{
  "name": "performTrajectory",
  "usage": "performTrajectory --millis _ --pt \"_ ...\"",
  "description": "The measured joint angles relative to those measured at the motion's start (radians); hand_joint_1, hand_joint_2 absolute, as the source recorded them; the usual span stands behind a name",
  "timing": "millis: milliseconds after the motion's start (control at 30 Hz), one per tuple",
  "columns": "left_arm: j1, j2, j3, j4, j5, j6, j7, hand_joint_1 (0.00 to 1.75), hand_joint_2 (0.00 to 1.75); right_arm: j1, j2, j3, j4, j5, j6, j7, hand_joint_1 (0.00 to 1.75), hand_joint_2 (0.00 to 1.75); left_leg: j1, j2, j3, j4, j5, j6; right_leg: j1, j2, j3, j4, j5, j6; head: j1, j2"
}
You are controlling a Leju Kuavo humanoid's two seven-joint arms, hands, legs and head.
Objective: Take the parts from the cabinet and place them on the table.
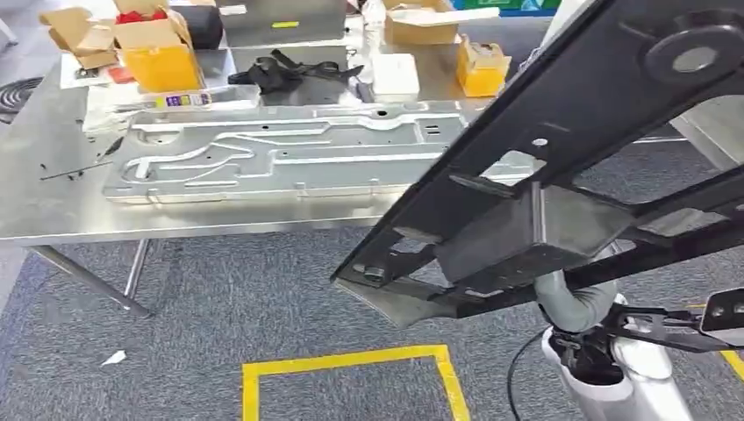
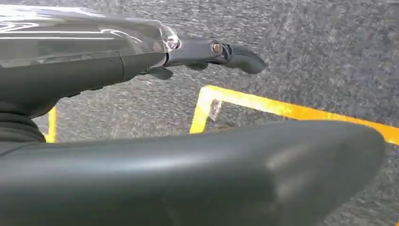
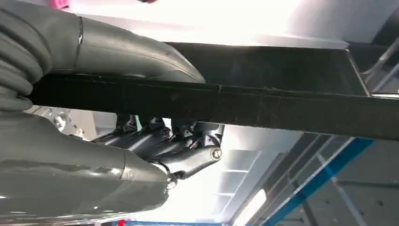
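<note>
A long black metal frame part [image 1: 561,175] slants from the top right down to the picture's middle, in front of the table's near edge. My right hand [image 1: 575,294] grips it from below near its lower end. In the right wrist view the thumb [image 3: 136,56] lies over the black frame bar [image 3: 291,108] and the dark fingers [image 3: 179,146] curl under it. My left hand [image 2: 202,52] hangs over the grey carpet with its fingers stretched out and nothing in it. A large silver stamped panel [image 1: 281,153] lies flat on the metal table [image 1: 53,202].
At the table's back stand open yellow cardboard boxes [image 1: 158,48], a black part [image 1: 289,70], a white box [image 1: 395,74] and a small yellow box [image 1: 482,66]. A yellow tape square [image 1: 351,364] marks the carpet below. The table's slanted leg [image 1: 88,281] stands at the left.
</note>
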Motion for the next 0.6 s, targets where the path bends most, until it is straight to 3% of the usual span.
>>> performTrajectory --millis 100,133,233,267,300,333,400,433,533,567,600 --pt "0.000 0.001 0.001 0.000 0.000 0.003 0.001 0.00 1.75 -0.013 0.000 0.000 -0.001 -0.003 -0.002 0.002 1.75 1.75 0.004 -0.002 0.010 -0.004 -0.008 0.014 -0.005 -0.003 0.007 0.005 -0.018 0.013 -0.001 0.000" --pt "-0.001 0.001 0.001 0.000 0.000 0.005 0.000 0.00 1.75 -0.021 0.000 0.000 -0.002 -0.005 -0.003 0.002 1.75 1.75 0.005 -0.001 0.017 -0.004 -0.015 0.022 -0.005 -0.005 -0.009 0.045 -0.033 0.018 0.002 0.000" --pt "-0.005 0.001 0.001 0.000 0.000 0.001 -0.002 0.00 1.75 -0.029 0.000 0.001 0.002 -0.007 -0.003 0.007 1.75 1.75 0.005 0.000 0.034 -0.005 -0.032 0.026 -0.010 -0.010 -0.157 0.287 -0.116 0.029 0.003 0.000" --pt "-0.004 0.001 0.001 0.000 0.000 0.000 -0.002 0.00 1.75 -0.029 0.000 0.001 0.004 -0.007 -0.005 0.008 1.75 1.75 0.004 -0.001 0.041 -0.005 -0.039 0.026 -0.010 -0.010 -0.200 0.340 -0.114 0.030 0.003 0.000" --pt "-0.004 0.001 0.001 0.000 0.000 0.000 -0.002 0.00 1.75 -0.030 0.000 0.001 0.007 -0.007 -0.006 0.008 1.75 1.75 0.003 -0.002 0.050 -0.005 -0.045 0.026 -0.010 -0.009 -0.215 0.336 -0.085 0.029 0.004 0.000" --pt "-0.003 0.001 0.001 0.000 0.000 0.000 -0.002 0.00 1.75 -0.032 0.000 0.002 0.008 -0.007 -0.009 0.009 1.75 1.75 0.001 -0.003 0.063 -0.005 -0.054 0.026 -0.009 -0.009 -0.205 0.280 -0.026 0.026 0.003 0.000" --pt "-0.005 0.000 0.001 0.000 0.000 0.000 -0.003 0.00 1.75 -0.037 0.000 0.002 0.008 -0.006 -0.012 0.009 1.75 1.75 -0.003 -0.007 0.090 -0.007 -0.070 0.023 -0.003 -0.009 -0.150 0.100 0.099 0.009 0.003 0.000" --pt "-0.005 -0.006 0.001 0.000 0.000 0.000 -0.003 0.00 1.75 -0.039 0.000 0.002 0.009 -0.006 -0.012 0.009 1.75 1.75 0.002 -0.006 0.094 -0.014 -0.076 0.019 0.003 -0.009 -0.136 0.074 0.097 -0.007 0.002 0.000" --pt "-0.007 -0.007 0.001 0.001 0.000 0.000 -0.003 0.00 1.75 -0.045 0.000 0.003 0.010 -0.005 -0.013 0.010 1.75 1.75 0.004 -0.006 0.098 -0.025 -0.079 0.001 0.016 -0.010 -0.134 0.055 0.095 -0.025 0.008 0.000" --pt "-0.008 -0.007 0.001 0.001 0.000 0.000 -0.003 0.00 1.75 -0.046 0.000 0.003 0.010 -0.005 -0.013 0.010 1.75 1.75 0.002 -0.005 0.104 -0.034 -0.078 -0.005 0.015 -0.009 -0.127 0.043 0.091 -0.030 0.008 0.000" --pt "-0.009 -0.007 0.001 0.001 0.000 0.000 -0.003 0.00 1.75 -0.047 0.000 0.003 0.007 -0.005 -0.014 0.010 1.75 1.75 -0.001 -0.004 0.108 -0.035 -0.087 -0.008 0.001 -0.013 -0.102 0.003 0.087 -0.033 0.008 0.000"
